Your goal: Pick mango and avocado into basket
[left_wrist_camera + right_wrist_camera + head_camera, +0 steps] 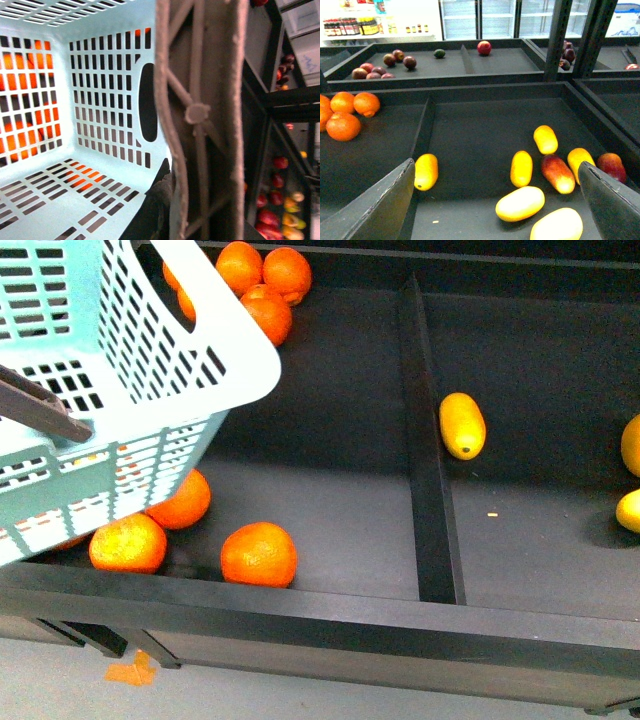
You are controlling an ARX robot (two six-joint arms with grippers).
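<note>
Dark produce bin (330,490): mango (462,426) beside divider (428,470), basket (235,350) near oranges (259,554)

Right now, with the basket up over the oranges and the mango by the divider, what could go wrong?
The mango lies close against the divider, so a finger of the open right gripper might catch the divider or nudge the fruit away. The basket hangs tilted above the oranges; lowered carelessly, it could knock them, and fruit dropped in may roll to its low side.
</note>
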